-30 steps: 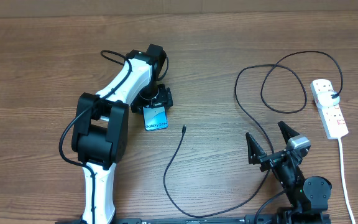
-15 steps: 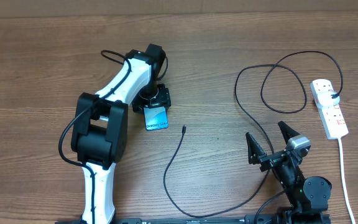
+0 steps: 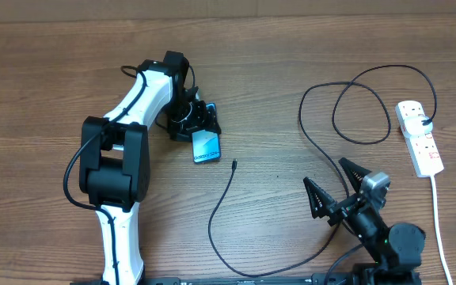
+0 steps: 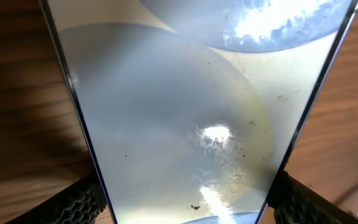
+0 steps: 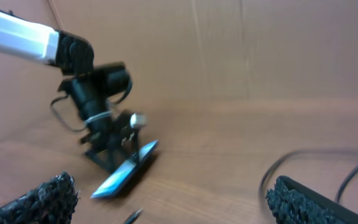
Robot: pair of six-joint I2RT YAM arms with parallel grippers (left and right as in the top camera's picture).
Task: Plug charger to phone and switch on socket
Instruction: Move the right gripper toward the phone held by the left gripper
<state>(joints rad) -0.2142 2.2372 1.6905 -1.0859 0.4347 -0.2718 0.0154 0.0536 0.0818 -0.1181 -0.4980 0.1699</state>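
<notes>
Swung toward 3 o'clock since the earlier frame, left gripper [image 3: 196,127] clamps the tilted phone [image 3: 207,147] over the counter [image 3: 54,79], right gripper [image 3: 335,184] spread empty; risk: edge-held phone slipping before charger tip [image 3: 234,165], at its 4 o'clock, mates.

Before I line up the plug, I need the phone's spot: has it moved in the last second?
Yes. The phone, held in the left gripper, has shifted right and turned, ending nearer the cable tip, which stayed put.

You have one phone [image 3: 206,146], one charger [image 3: 227,188], one socket [image 3: 419,137] and one desk [image 3: 54,79]. Add one left end effector [image 3: 197,129] and one right end effector [image 3: 335,186], two in all.
</notes>
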